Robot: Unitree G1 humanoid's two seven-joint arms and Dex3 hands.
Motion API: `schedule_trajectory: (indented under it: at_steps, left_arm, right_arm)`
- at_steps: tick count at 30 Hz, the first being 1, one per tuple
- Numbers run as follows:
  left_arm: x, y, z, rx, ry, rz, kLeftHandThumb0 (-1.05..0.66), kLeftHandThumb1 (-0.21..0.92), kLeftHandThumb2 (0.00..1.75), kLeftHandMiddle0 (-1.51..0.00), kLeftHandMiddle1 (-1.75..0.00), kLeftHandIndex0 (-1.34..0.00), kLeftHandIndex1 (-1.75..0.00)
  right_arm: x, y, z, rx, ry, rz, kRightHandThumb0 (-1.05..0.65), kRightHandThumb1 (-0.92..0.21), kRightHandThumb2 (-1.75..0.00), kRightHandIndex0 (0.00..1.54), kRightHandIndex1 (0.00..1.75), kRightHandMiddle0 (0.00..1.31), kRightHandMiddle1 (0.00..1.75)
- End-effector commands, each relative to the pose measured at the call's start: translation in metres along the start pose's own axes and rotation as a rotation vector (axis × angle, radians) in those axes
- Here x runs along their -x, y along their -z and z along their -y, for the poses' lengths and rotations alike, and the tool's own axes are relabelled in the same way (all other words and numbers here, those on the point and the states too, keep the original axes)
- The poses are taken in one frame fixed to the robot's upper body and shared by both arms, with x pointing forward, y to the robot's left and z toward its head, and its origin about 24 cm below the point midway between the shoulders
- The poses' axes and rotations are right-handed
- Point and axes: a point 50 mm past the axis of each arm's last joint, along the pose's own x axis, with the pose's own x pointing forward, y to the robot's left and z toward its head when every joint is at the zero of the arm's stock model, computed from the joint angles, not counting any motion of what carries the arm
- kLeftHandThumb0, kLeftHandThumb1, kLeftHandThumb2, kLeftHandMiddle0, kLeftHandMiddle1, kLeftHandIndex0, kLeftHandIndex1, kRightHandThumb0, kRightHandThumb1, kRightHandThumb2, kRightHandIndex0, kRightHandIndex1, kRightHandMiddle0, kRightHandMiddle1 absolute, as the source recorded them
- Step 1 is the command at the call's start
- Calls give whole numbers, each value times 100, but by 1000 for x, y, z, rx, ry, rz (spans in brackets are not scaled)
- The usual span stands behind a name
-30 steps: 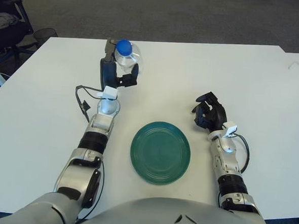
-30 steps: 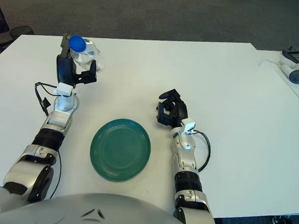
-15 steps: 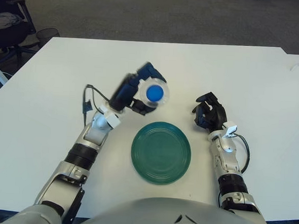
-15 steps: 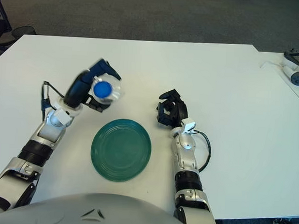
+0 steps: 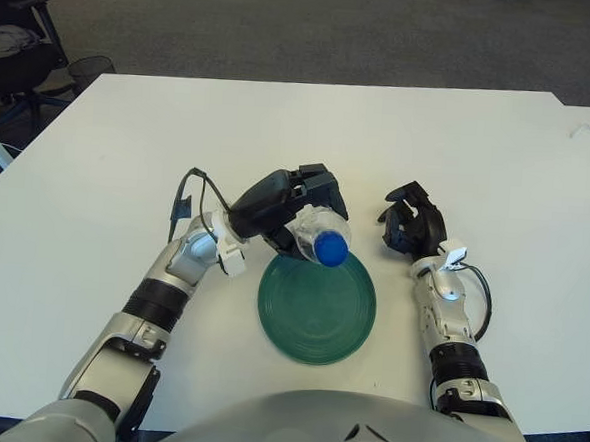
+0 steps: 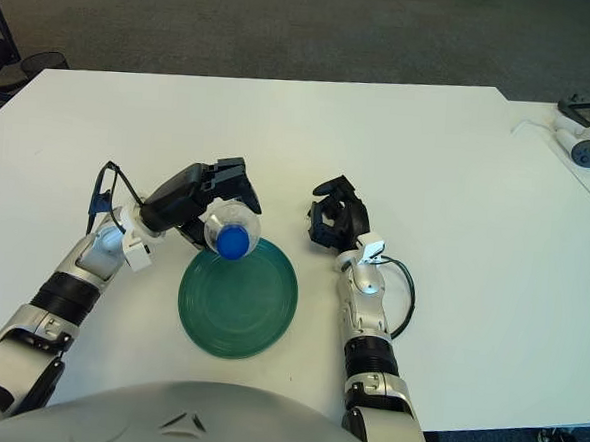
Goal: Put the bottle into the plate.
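A clear plastic bottle (image 5: 321, 235) with a blue cap hangs over the far edge of the green plate (image 5: 317, 308), cap tilted toward me. My left hand (image 5: 294, 203) is shut on the bottle's body, holding it above the plate's rim. The plate lies flat on the white table in front of my chest. My right hand (image 5: 412, 221) shows to the right of the plate, fingers curled and holding nothing.
The white table (image 5: 480, 152) stretches far and to both sides. A small grey device with a cable (image 6: 581, 138) lies at the far right. A black chair (image 5: 15, 44) stands beyond the table's left corner.
My left hand has carried the bottle from the far left of the table down and rightward to the plate's far rim, tipping the cap toward me. The right hand has not moved.
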Motion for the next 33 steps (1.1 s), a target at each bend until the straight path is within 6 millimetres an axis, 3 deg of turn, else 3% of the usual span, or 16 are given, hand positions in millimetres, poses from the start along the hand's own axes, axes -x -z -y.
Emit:
schedule_trajectory:
  at_steps: [1, 8, 24, 33]
  left_arm:
    - [-6, 3, 11, -105, 49, 11, -45, 38, 123, -109, -175, -56, -175]
    - [-5, 8, 32, -220, 136, -7, -44, 39, 122, -109, -175, -55, -175]
    - [-4, 6, 31, -369, 255, -4, -42, 47, 112, -107, -175, -49, -175]
    - [-4, 1, 29, -472, 307, 107, -43, 48, 111, -96, -175, -49, -175]
  right_arm:
    - [13, 21, 2, -20, 18, -121, -1, -43, -113, 50, 174, 44, 157]
    - [13, 21, 1, -14, 11, -129, -1, -44, -111, 49, 175, 44, 156]
    - [13, 20, 1, -16, 9, -142, -1, -46, -110, 49, 175, 42, 157]
    - [13, 19, 1, -12, 10, -145, -1, -45, -110, 49, 175, 44, 155]
